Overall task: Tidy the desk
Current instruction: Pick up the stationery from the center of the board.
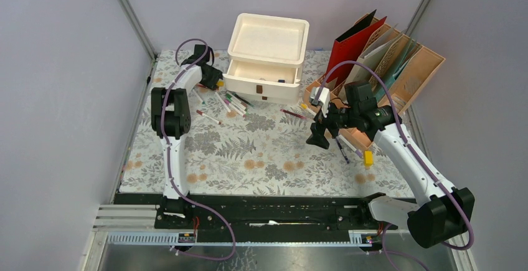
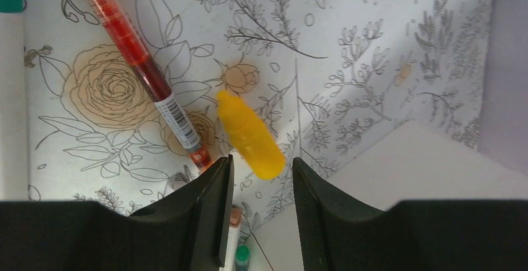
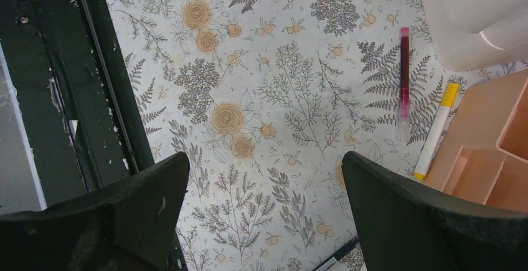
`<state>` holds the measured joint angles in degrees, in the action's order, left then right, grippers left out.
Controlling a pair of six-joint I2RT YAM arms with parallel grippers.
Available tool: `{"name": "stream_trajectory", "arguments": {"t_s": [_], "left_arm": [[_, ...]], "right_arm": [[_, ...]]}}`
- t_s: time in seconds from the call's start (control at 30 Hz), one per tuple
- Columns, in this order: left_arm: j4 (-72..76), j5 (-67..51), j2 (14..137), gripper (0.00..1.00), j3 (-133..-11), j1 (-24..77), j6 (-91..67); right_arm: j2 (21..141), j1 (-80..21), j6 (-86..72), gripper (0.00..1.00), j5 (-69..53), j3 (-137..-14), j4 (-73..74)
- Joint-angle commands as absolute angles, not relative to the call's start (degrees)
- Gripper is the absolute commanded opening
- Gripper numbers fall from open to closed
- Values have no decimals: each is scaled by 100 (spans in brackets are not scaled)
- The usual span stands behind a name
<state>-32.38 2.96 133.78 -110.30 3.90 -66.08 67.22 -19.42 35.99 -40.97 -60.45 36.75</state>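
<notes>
The desk [image 1: 261,152] is covered in a pale fern-and-flower cloth. My left gripper [image 1: 215,79] hangs low at the back left beside the white drawer unit [image 1: 266,56]. In the left wrist view its jaws [image 2: 263,171] stand a narrow gap apart. The lower end of a small yellow cap-like piece [image 2: 249,135] lies between the fingertips, with a sliver of cloth showing on each side. A red pen [image 2: 140,65] lies just to its left. My right gripper [image 1: 319,135] hovers wide open above bare cloth [image 3: 264,177], with nothing between its fingers.
Several pens [image 1: 230,104] lie scattered in front of the open drawer [image 1: 261,71]. A wooden file organiser [image 1: 398,65] with folders stands at the back right. Near it lie a magenta pen [image 3: 404,84], a yellow-tipped marker [image 3: 437,131] and another yellow piece [image 1: 368,157].
</notes>
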Motion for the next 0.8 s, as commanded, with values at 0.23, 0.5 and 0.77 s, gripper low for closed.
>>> {"name": "stream_trajectory", "arguments": {"t_s": [0.23,0.5,0.77], "left_arm": [[-3498,229,13619,43,-11394,291,-6740],[-3552,248,13479,34,-11238,266,-6453],[-3548,228,13209,30,-10866,263,-5634]], "right_arm": [[6680,-1914,3674,100,-3992,-6038,3526],[6662,-1916,3674,100,-3990,-6038,3529],[6610,-1912,3683,100,-3975,-6042,3524]]}}
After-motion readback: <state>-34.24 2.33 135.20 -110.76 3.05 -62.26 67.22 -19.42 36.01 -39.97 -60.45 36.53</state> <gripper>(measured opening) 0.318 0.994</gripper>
